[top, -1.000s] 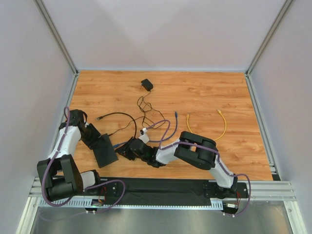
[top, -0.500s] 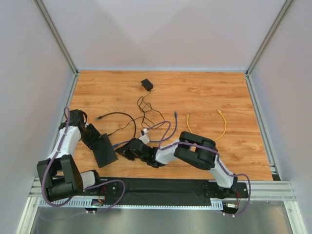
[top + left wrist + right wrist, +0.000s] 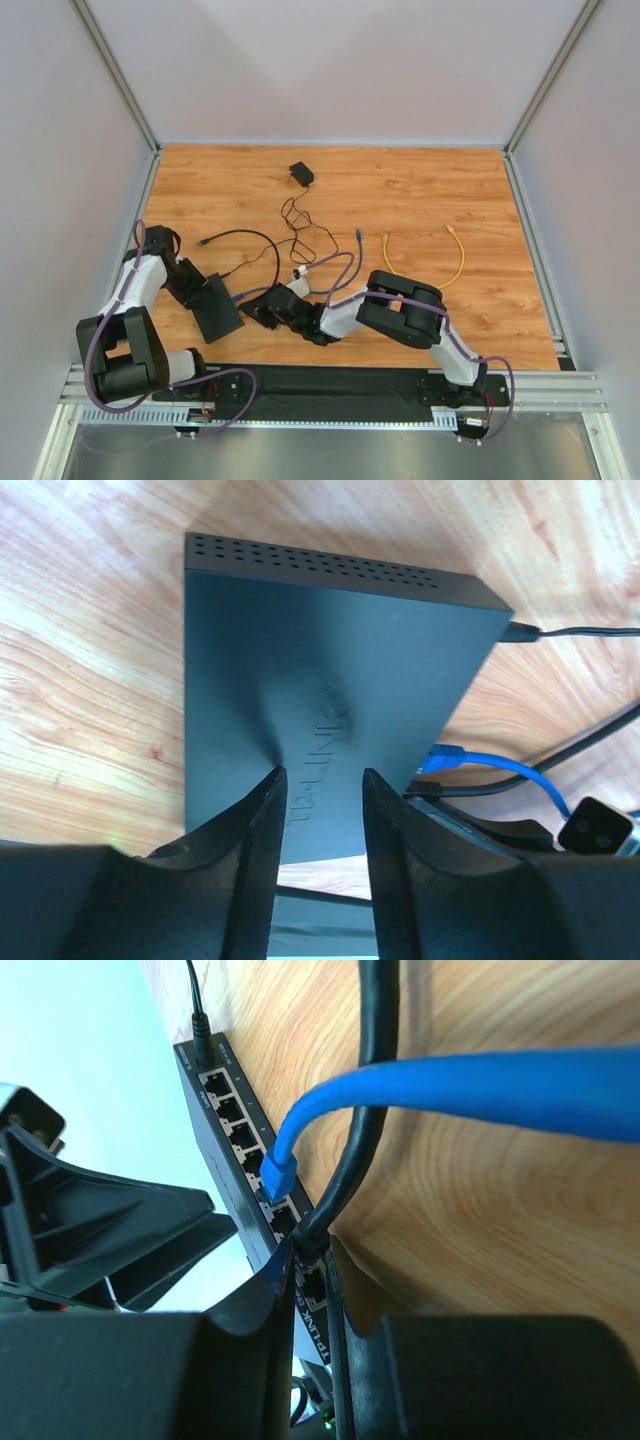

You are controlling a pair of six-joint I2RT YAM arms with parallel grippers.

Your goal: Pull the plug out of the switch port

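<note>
The switch [image 3: 220,312] is a flat matte-black box at the near left of the table. In the left wrist view, the switch [image 3: 330,680] lies under my left gripper [image 3: 322,772], whose fingers are slightly apart with their tips on its top face. My left gripper [image 3: 200,292] is at its far-left end. In the right wrist view, the switch's socket row [image 3: 235,1130] holds a blue plug [image 3: 275,1172] and a black plug [image 3: 318,1228]. My right gripper [image 3: 312,1243] is shut on the black plug at the sockets. My right gripper [image 3: 250,312] is at the switch's right edge.
A small black adapter [image 3: 301,173] with a thin lead lies at the back. A yellow cable [image 3: 455,262] lies right of centre. Blue and black cables [image 3: 300,250] loop mid-table. A round power lead [image 3: 197,1030] is plugged into the switch's end.
My right gripper has crept a little right. The left arm's elbow has dropped slightly. The switch has barely shifted.
</note>
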